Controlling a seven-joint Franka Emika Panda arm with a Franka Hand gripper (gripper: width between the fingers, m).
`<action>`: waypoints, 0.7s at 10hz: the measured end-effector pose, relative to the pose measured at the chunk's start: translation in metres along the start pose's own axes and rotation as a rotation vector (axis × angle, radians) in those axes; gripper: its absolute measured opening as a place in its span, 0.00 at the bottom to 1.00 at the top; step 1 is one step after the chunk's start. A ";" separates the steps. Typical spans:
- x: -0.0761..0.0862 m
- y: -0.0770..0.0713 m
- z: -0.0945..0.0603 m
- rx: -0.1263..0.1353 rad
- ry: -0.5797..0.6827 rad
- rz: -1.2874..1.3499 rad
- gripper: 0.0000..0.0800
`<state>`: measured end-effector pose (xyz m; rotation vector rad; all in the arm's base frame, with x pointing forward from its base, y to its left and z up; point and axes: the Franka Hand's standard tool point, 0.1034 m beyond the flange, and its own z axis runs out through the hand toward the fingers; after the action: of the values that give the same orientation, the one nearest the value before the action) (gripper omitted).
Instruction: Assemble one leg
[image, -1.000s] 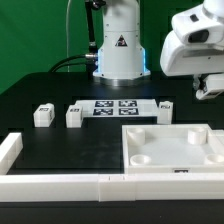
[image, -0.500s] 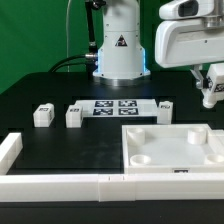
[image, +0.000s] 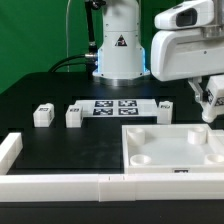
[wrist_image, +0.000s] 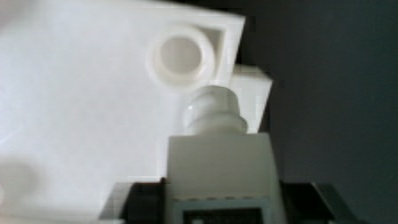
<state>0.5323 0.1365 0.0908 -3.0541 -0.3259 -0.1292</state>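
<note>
My gripper (image: 209, 98) is shut on a white leg (image: 208, 108) and holds it above the far right corner of the large white square panel (image: 175, 148). In the wrist view the held leg (wrist_image: 222, 160) fills the space between the dark fingers (wrist_image: 146, 205), and its rounded peg end points toward a round corner socket (wrist_image: 178, 55) of the panel (wrist_image: 71, 100). The leg is still clear of the socket. Three more legs lie on the black table: two at the exterior view's left (image: 42, 115) (image: 74, 115) and one at the right (image: 165, 111).
The marker board (image: 115, 108) lies between the loose legs, in front of the robot base (image: 120, 45). Long white bars run along the table's front edge (image: 60, 183) and up its left side (image: 9, 150).
The arm has moved toward the exterior view's camera, carrying the held leg closer to the panel's far right corner.
</note>
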 end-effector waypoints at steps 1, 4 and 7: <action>0.016 0.008 0.003 0.000 0.009 0.013 0.36; 0.024 0.009 0.006 0.001 0.018 0.015 0.36; 0.038 0.011 0.001 -0.006 0.157 0.012 0.36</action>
<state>0.5714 0.1338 0.0922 -3.0266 -0.2972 -0.3677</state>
